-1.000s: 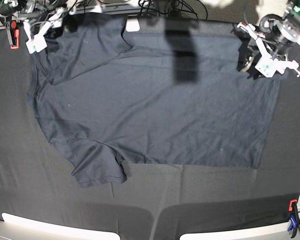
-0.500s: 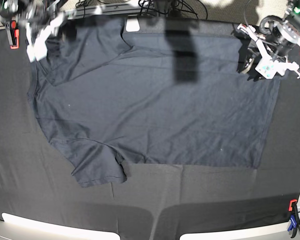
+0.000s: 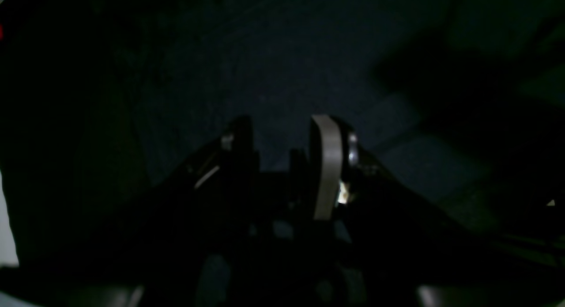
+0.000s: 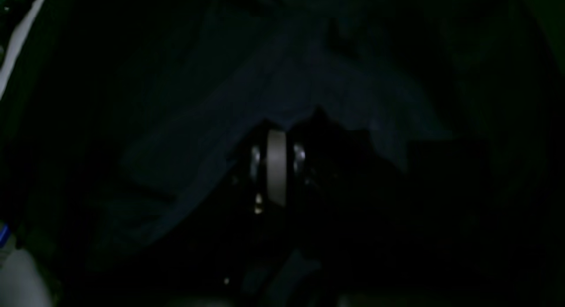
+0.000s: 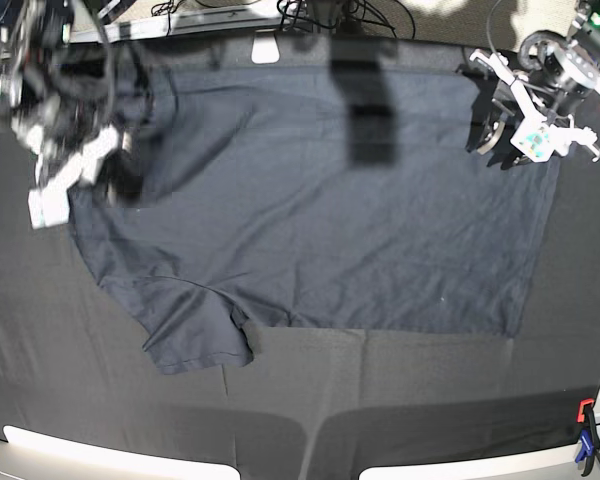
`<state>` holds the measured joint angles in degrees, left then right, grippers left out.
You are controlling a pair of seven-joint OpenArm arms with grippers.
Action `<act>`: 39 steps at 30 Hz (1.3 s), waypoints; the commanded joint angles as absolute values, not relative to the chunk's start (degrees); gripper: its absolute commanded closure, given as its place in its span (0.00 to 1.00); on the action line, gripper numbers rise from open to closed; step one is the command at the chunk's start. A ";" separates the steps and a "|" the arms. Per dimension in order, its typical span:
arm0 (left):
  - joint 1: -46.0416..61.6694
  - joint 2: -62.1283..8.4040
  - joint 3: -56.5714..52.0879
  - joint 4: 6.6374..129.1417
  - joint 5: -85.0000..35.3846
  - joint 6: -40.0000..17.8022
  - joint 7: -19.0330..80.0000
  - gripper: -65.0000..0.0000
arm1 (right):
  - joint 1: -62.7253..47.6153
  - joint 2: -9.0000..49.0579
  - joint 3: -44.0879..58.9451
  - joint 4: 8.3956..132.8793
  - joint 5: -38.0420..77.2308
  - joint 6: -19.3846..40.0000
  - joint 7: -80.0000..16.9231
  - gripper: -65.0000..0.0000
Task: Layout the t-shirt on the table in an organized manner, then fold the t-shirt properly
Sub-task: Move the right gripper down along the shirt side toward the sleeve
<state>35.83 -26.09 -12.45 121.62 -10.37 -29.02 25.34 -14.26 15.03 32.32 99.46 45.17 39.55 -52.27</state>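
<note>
T-shirt (image 5: 310, 200) flat on worktop (image 5: 40, 350), long axis left-right. Right pincer (image 5: 65, 185) upper left at collar end, shut. Left pincer (image 3: 282, 134) released at hem, upper right.

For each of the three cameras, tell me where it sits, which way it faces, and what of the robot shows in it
Base: overhead, looking down on the t-shirt spread on the table; both arms show, left hand at image right, right hand at image left.
Left wrist: on the left arm, facing dark cloth past the left hand, fingers apart.
Right wrist: on the right arm, facing rumpled shirt fabric; one pale finger shows.
Shared: the t-shirt.
</note>
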 commanded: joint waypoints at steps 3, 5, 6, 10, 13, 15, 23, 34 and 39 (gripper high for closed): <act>35.90 -26.65 -12.82 122.74 -11.03 -28.93 23.99 0.69 | -10.00 15.73 32.60 96.90 46.54 40.00 -50.98 1.00; 35.92 -26.65 -12.82 122.74 -11.03 -28.93 23.99 0.69 | -7.51 15.73 32.60 94.15 46.57 40.00 -50.59 1.00; 35.90 -26.65 -12.82 122.74 -11.03 -28.95 23.99 0.69 | -6.26 15.73 32.60 92.60 46.59 40.00 -50.33 1.00; 35.92 -26.65 -12.82 122.74 -11.03 -28.93 23.99 0.69 | -1.58 15.75 31.92 86.54 46.70 40.00 -50.11 1.00; 35.99 -26.65 -12.82 122.74 -11.00 -28.93 23.99 0.69 | 1.32 15.75 29.58 82.43 46.68 40.00 -50.13 1.00; 36.03 -26.63 -12.82 122.74 -11.00 -28.95 24.05 0.69 | 2.79 15.73 27.09 80.71 46.65 40.00 -50.61 0.88; 36.01 -26.35 -12.82 122.74 -10.98 -28.93 24.38 0.69 | 7.05 15.75 21.43 80.07 47.66 40.00 -52.64 0.58; 36.01 -26.35 -12.82 122.74 -10.98 -28.93 24.40 0.69 | 13.23 18.09 23.33 80.95 49.69 40.00 -56.75 0.58; 36.01 -26.35 -12.82 122.72 -10.96 -28.93 24.40 0.69 | 11.66 24.69 17.50 84.58 49.74 40.00 -61.56 0.58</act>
<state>35.88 -25.85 -12.45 121.62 -10.35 -28.99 25.58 10.68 24.05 17.12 83.53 48.07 39.48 -62.06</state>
